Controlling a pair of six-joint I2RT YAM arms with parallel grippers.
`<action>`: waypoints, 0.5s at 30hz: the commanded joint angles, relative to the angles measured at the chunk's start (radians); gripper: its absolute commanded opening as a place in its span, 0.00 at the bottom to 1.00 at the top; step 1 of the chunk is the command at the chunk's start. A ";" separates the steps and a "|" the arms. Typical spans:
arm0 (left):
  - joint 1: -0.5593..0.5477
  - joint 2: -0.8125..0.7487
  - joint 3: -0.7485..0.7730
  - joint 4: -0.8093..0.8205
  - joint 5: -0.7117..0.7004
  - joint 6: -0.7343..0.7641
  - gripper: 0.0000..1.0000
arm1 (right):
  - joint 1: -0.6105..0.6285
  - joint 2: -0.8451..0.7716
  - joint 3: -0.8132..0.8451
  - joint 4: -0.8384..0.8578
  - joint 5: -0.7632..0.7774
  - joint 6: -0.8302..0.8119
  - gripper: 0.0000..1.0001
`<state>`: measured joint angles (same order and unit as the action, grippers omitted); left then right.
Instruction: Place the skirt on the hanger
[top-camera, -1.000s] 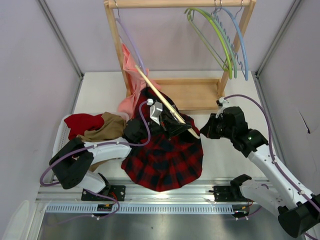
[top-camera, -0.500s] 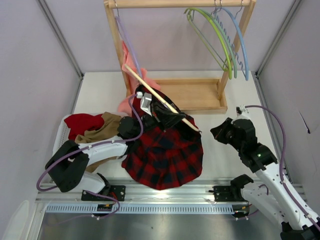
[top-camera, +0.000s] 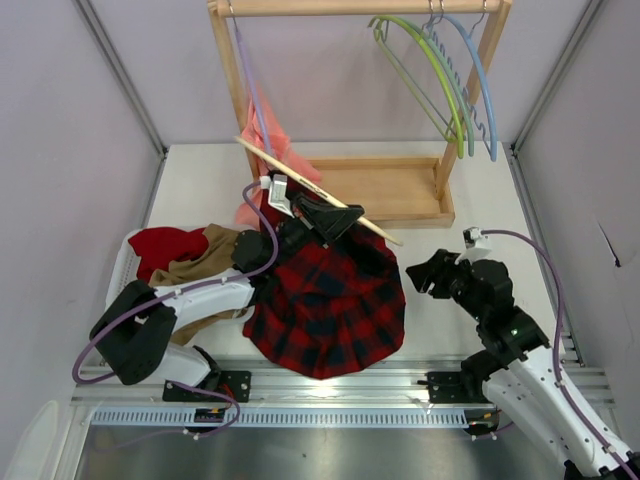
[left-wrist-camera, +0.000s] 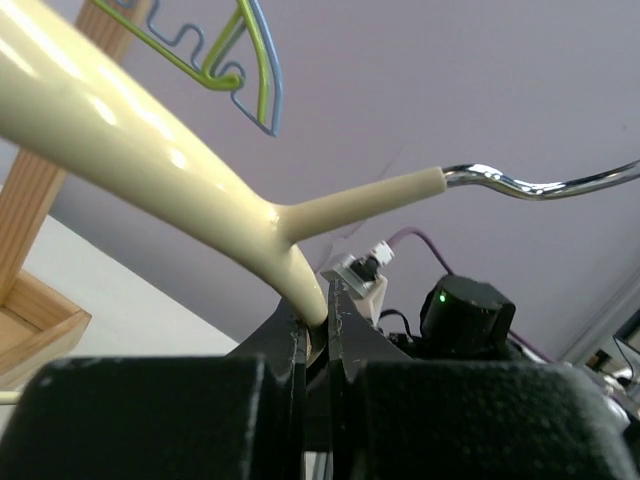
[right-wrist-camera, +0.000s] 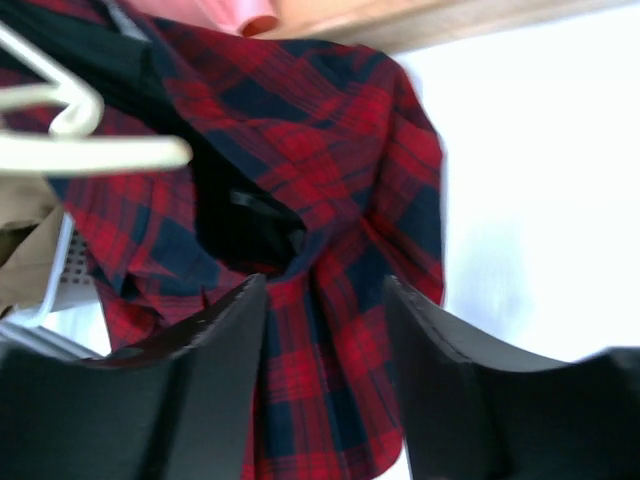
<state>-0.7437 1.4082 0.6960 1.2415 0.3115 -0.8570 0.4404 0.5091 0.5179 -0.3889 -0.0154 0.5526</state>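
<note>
Moved since earlier: right claw (top-camera: 425, 272) is withdrawn from the hanger (top-camera: 375, 227) tip toward the near right, jaws now parted and empty; left claw (top-camera: 318, 215) carries the hanger farther back toward the wooden rack (top-camera: 390, 190).

Left claw: clamped narrow on the hanger neck.

Skirt (top-camera: 330, 310): spread on the tabletop (top-camera: 200, 190), top edge beneath the left claw.

Risks: the single thin pinch lets the hanger pivot or slip; the tilted arm may shed the skirt; the far tip may snag the salmon garment (top-camera: 278, 145).

Obscured: waistband hidden under the claw, possibly looped on the hanger; hook (left-wrist-camera: 530, 186) cut off in the left wrist view; right wrist view blurred.

Bright, even light; glare on the hanger (left-wrist-camera: 150, 150); right wrist view blurred.
</note>
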 joint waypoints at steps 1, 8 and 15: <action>0.009 -0.057 0.036 0.113 -0.084 -0.004 0.00 | 0.000 -0.007 -0.019 0.181 -0.096 -0.111 0.60; -0.016 -0.121 0.046 -0.112 -0.233 -0.033 0.00 | 0.011 0.035 -0.051 0.340 -0.123 -0.171 0.64; -0.046 -0.198 0.059 -0.301 -0.365 -0.011 0.00 | 0.118 0.117 -0.050 0.441 -0.092 -0.287 0.56</action>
<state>-0.7807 1.2659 0.6991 0.9909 0.0418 -0.8898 0.5217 0.6056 0.4599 -0.0551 -0.1211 0.3416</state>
